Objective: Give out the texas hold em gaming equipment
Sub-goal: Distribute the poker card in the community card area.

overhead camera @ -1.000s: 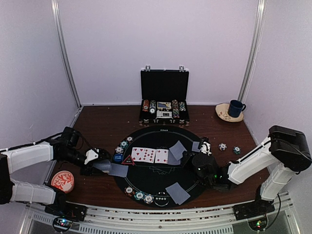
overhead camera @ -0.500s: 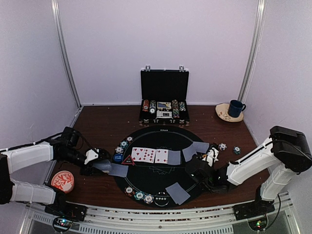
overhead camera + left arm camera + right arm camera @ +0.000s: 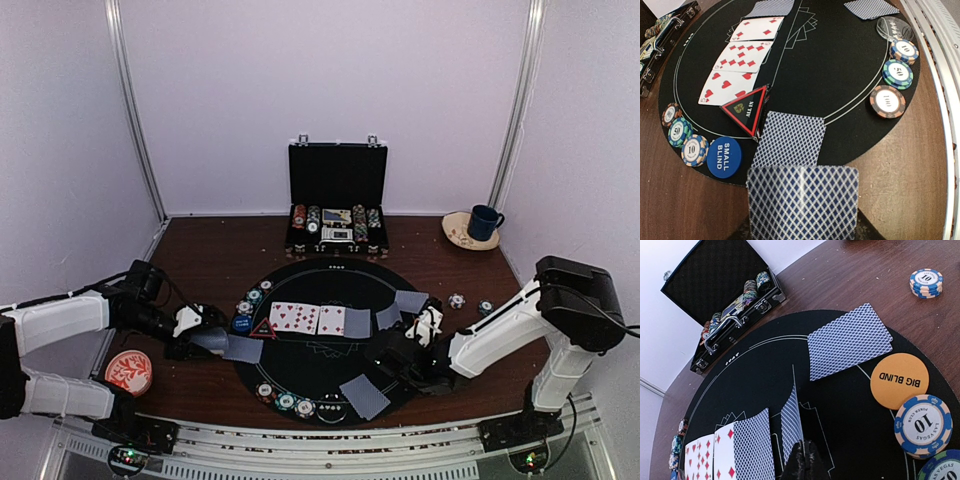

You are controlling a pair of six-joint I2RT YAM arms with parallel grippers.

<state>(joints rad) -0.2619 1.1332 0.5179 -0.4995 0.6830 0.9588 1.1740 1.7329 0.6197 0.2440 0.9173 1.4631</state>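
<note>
My left gripper [image 3: 200,342] is shut on a face-down pack of playing cards [image 3: 802,200], which hides its jaws in the left wrist view. Just ahead lie another face-down card [image 3: 790,137], the red triangle marker [image 3: 747,107] and the blue small-blind disc [image 3: 723,156]. My right gripper [image 3: 805,456] is shut on one card [image 3: 795,427], pinched on edge over the black mat [image 3: 320,360]. That card stands beside the row of face-up cards [image 3: 300,318]. The orange big-blind disc [image 3: 899,380] and a chip [image 3: 922,425] lie to its right.
The open black briefcase [image 3: 337,200] stands at the back. A blue mug [image 3: 485,222] on a plate sits back right, and a red-and-white dish [image 3: 129,371] near left. Chips line the mat's left edge [image 3: 250,300] and near edge [image 3: 285,400], with two more [image 3: 457,300] on the wood at right.
The right arm has swung its forearm to the left, and its held card has shifted slightly right of the row. The left arm and its cards have not moved.
</note>
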